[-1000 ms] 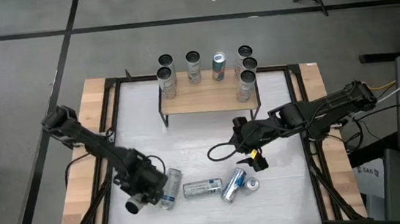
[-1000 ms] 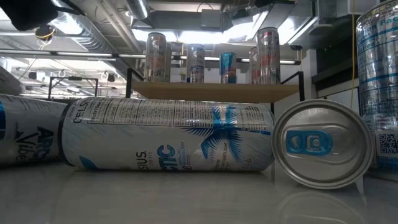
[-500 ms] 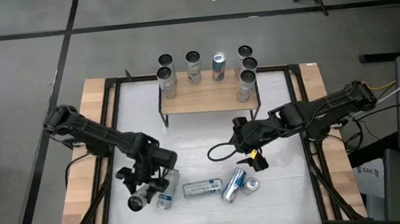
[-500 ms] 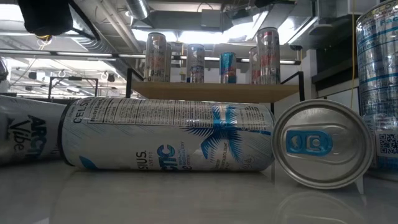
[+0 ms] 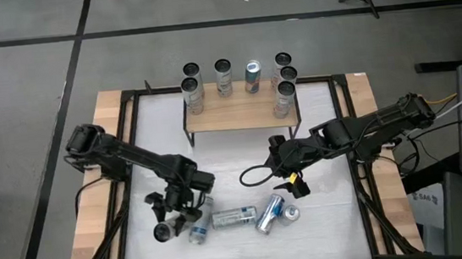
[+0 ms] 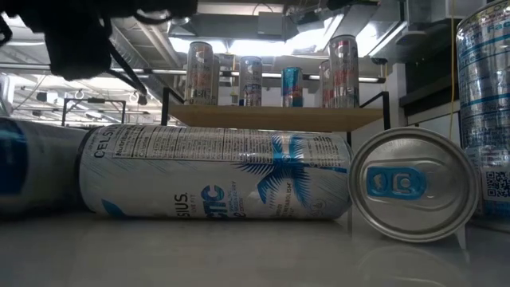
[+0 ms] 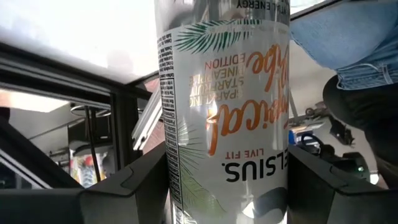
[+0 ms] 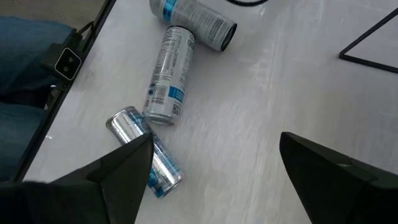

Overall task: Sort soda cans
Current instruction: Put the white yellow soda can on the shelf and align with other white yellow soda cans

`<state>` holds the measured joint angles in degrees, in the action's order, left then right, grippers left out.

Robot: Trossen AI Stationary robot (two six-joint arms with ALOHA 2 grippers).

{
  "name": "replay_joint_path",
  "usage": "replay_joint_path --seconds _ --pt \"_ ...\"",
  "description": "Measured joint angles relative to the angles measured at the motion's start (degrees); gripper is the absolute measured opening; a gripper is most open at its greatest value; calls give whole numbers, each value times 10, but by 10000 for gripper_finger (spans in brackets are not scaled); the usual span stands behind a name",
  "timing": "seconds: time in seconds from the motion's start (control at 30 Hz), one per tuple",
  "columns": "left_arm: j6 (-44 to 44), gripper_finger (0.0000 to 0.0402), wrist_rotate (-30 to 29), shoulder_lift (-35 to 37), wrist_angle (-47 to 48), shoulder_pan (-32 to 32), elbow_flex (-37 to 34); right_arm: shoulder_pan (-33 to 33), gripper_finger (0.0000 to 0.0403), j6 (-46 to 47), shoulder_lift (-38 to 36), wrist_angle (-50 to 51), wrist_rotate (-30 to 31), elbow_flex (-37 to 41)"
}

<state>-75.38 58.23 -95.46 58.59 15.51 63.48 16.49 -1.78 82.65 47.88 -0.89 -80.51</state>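
Left gripper point(image 5: 190, 221) is clamping a silver can point(image 7: 227, 112) at lower left of the table point(image 5: 324, 129). Right gripper point(image 5: 294, 185) is idling open at centre right. Seven cans point(image 5: 224, 77) are standing on the shelf point(image 5: 238, 114).

Left gripper point(image 5: 190, 219) is clamped on a can near the tabletop's front-left; right gripper point(image 5: 298, 184) hangs spread wide, mid-table.

glossy alu soda cans point(image 6: 215, 171), matt wood shelf point(image 5: 238, 112), smooth white tabletop point(image 5: 226, 168)
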Motion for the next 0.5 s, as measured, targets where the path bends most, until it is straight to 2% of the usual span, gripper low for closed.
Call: replay_joint_path --seconds 0.17,0.5 --pt "30 238 9 -25 2 -13 0 0 344 -2 0 0 0 0" --pt "82 238 88 -86 4 -29 0 0 344 -2 0 1 0 0"
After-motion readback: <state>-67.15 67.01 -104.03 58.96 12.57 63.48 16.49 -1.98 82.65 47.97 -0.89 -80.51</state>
